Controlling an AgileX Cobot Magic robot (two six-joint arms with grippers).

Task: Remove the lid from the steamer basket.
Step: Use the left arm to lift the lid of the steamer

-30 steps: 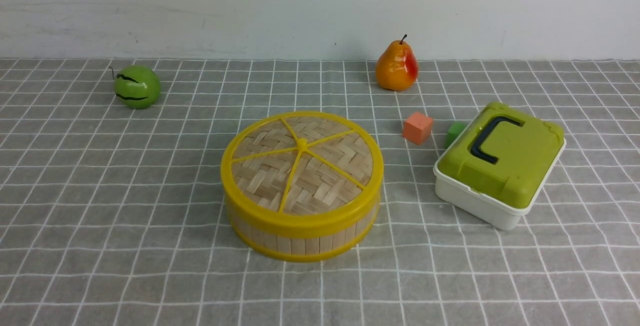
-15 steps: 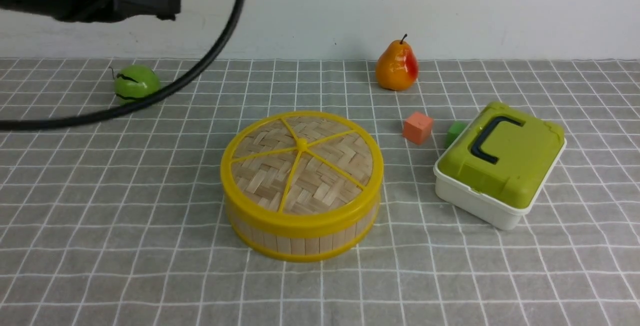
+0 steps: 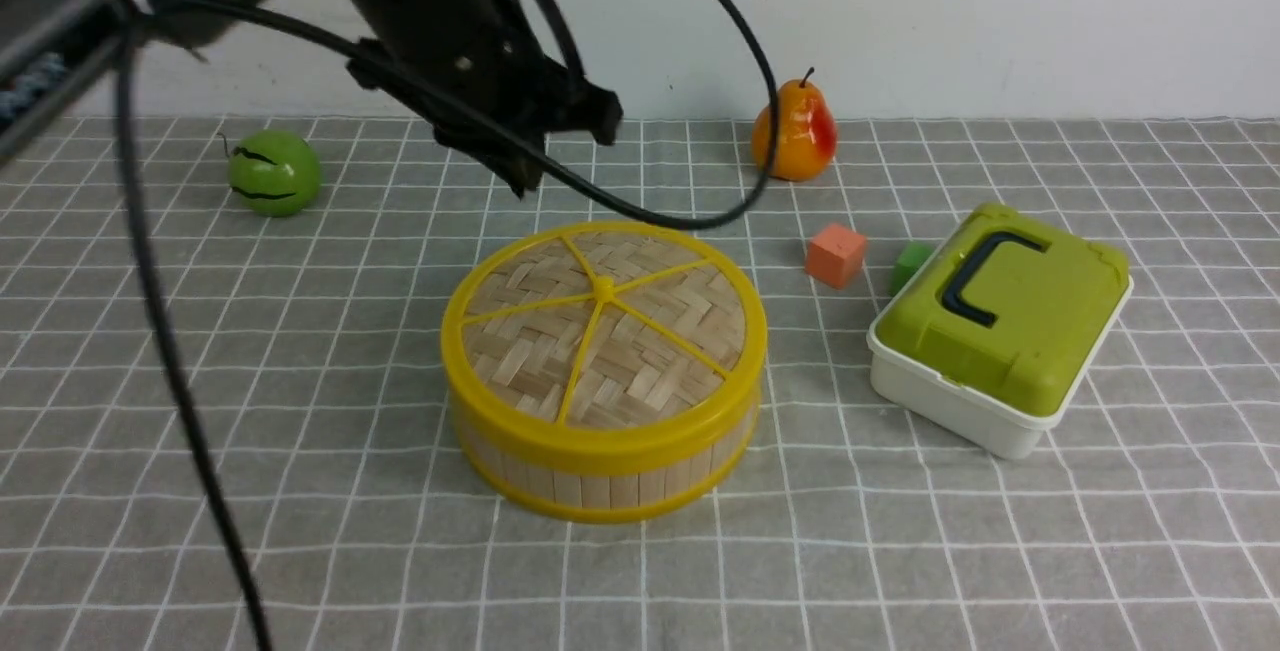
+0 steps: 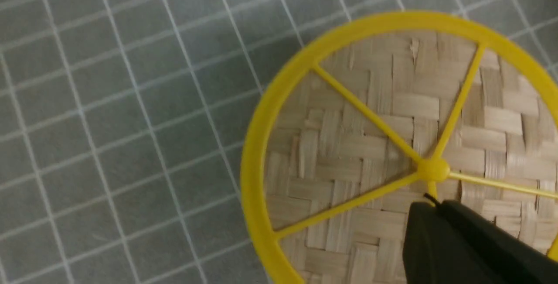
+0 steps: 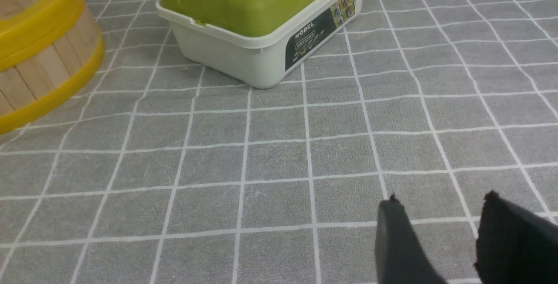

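Observation:
The lid [image 3: 605,321], woven bamboo with a yellow rim, spokes and centre knob [image 3: 603,288], sits flat on the steamer basket [image 3: 600,486] at the table's middle. My left gripper [image 3: 520,176] hangs in the air above the lid's far-left edge, apart from it. In the left wrist view the left gripper [image 4: 436,205] is shut and empty over the lid [image 4: 370,144], its tips close to the knob [image 4: 432,169]. My right gripper [image 5: 440,207] is open and empty low over the cloth, well to the right of the basket [image 5: 39,70]. It is out of the front view.
A white box with a green lid [image 3: 1000,326] stands right of the basket. An orange cube [image 3: 835,255] and a green cube [image 3: 908,264] lie behind it. A pear [image 3: 794,134] is at the back, a green fruit [image 3: 274,172] far left. A black cable [image 3: 700,221] loops behind the lid.
My left arm has come in from the top left and moved right and down, to above the lid's far side. Its cable now loops behind the lid. The lid has not moved.

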